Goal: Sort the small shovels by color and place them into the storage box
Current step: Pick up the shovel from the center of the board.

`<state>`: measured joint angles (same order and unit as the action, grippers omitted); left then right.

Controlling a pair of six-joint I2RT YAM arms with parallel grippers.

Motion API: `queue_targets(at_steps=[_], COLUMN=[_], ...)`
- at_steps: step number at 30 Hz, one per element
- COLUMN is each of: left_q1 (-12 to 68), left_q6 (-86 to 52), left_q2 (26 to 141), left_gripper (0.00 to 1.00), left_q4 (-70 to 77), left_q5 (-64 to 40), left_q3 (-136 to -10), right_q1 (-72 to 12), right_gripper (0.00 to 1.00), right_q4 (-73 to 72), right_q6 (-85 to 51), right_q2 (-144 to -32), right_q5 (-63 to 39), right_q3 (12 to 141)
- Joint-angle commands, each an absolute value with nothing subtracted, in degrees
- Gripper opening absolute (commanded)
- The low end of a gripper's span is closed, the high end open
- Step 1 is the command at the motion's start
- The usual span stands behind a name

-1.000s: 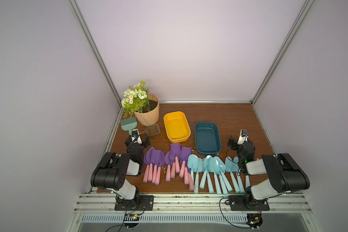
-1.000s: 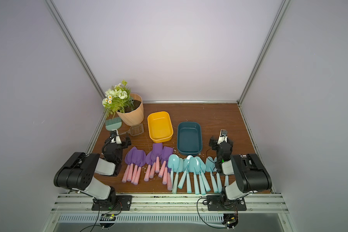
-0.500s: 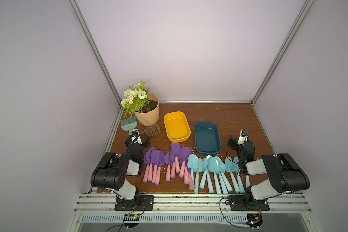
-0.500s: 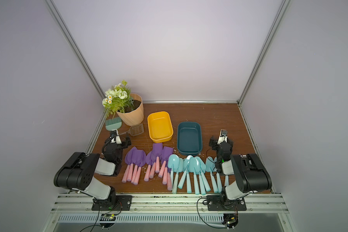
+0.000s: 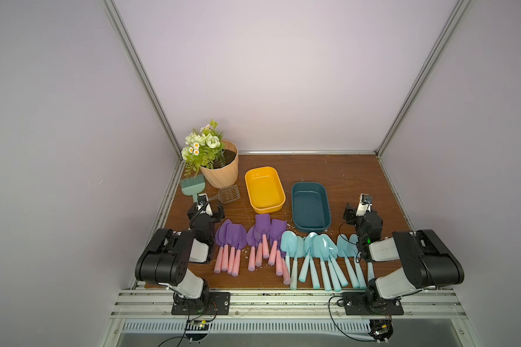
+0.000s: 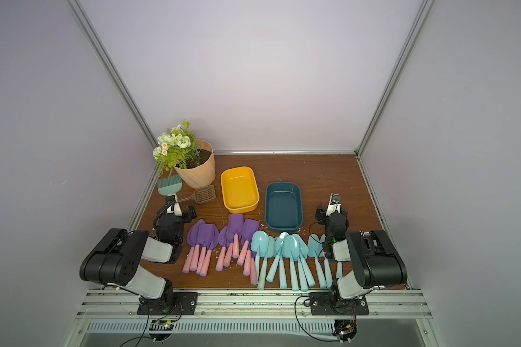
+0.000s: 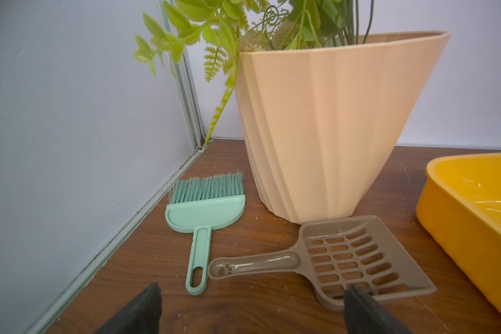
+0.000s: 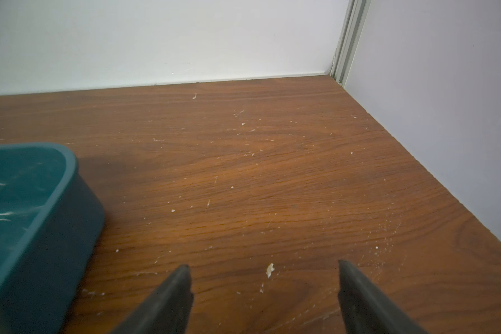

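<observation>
The small shovels point(image 5: 288, 241) lie in a row along the near edge of the table point(image 5: 343, 174), blades pointing away from it; the purple shovels point(image 5: 235, 237), pink-handled, are on the left, the light blue shovels point(image 5: 321, 245) on the right, handles overlapping; the left arm point(image 5: 169, 258) is folded low beside the purple group, the left gripper point(image 7: 252, 309) level above the wood, jaws wide and empty, facing a green bristled brush point(image 7: 206, 214), a brown slotted scoop point(image 7: 359, 254) and a ribbed peach pot point(image 7: 330, 130); a glossy yellow box point(image 5: 263, 189) and a dark teal box point(image 5: 310, 204), both rounded rectangles, stand behind the row; the right arm point(image 5: 418, 258) is folded beside the blue group, the right gripper point(image 8: 262, 274) parted over bare speckled wood, holding nothing.
</observation>
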<state>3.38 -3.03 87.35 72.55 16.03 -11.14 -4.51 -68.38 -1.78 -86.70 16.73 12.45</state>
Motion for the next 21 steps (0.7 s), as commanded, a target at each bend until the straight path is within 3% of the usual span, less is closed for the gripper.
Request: queue_targets(at_steps=[1,2,4,6,11,15,21], left_q1=[2.98,3.35,4.40,6.73,16.09,26.30,34.63], left_q6=[-3.98,-4.26,-2.65,-1.45,0.24,0.98,-24.89], left_q2=[81.09,79.30,76.29,73.66,67.96,64.64,60.14], left_gripper=[0.99,0.99,1.00,1.00,1.00,1.00,1.00], left_q4=[63.87,61.01,59.63,59.66,59.09,54.46,23.08], left_q5=[21.07,23.24,25.19,29.99,47.29,54.48,42.93], left_q3=[-15.55,-16.51,-16.58,-16.48,-16.44,-17.40,-27.01], right_q1=[-4.22,-4.24,-4.46,-5.50,-12.46,-22.52,-34.22], right_gripper=[0.79,0.78,0.67,0.61,0.57,0.52,0.41], right_q4=[-60.48,-50.62,-36.19,-29.31,-2.15,17.29,34.76], right_q6=[-3.70,-5.45,-9.25,-12.05,-18.87,-25.52,-40.37], right_q2=[-80.04,-77.17,-74.26,-71.25,-64.65,-58.93,-47.48], right_q5=[20.13,20.60,21.93,21.22,23.88,25.35,15.73], right_q3=[16.69,20.15,25.76,27.60,36.52,41.79,41.04])
